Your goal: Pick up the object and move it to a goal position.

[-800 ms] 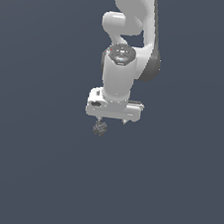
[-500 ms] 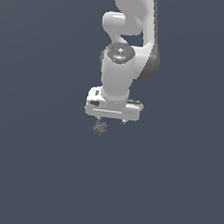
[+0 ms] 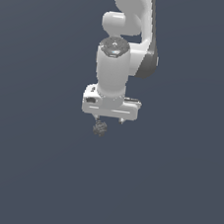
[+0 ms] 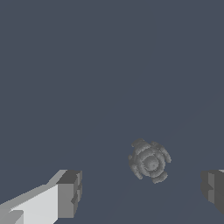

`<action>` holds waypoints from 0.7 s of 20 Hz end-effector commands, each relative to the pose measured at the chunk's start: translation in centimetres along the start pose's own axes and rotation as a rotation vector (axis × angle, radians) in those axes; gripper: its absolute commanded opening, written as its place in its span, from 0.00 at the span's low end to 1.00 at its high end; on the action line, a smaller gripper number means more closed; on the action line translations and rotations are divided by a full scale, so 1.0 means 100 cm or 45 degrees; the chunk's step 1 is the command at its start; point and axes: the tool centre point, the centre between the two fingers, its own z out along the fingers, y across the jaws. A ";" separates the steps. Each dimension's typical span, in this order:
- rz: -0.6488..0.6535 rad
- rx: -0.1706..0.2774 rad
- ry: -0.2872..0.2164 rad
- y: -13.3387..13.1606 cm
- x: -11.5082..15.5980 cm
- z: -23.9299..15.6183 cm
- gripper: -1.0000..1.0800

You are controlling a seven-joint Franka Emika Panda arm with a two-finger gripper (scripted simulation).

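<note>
The object (image 3: 99, 128) is a tiny dark grey bumpy lump lying on the dark floor, just under the white gripper bar, toward the exterior view's left end of it. In the wrist view the object (image 4: 149, 162) lies in the gap between the two fingers, closer to one of them and touching neither. My gripper (image 3: 109, 119) points straight down and is open and empty. Its dark fingertips (image 4: 70, 192) stand far apart in the wrist view, the gripper (image 4: 141, 192) straddling the lump.
The white arm (image 3: 126, 31) rises above the gripper to the top of the exterior view. A plain dark grey floor (image 3: 36, 174) surrounds the object on all sides.
The gripper bar has shifted very slightly up the exterior view and edged to the exterior view's left. The object has not moved.
</note>
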 end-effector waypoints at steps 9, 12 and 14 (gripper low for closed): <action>0.126 -0.008 -0.013 0.019 -0.014 0.039 0.96; 0.196 -0.014 -0.019 0.029 -0.023 0.060 0.96; 0.235 -0.018 -0.023 0.035 -0.029 0.071 0.96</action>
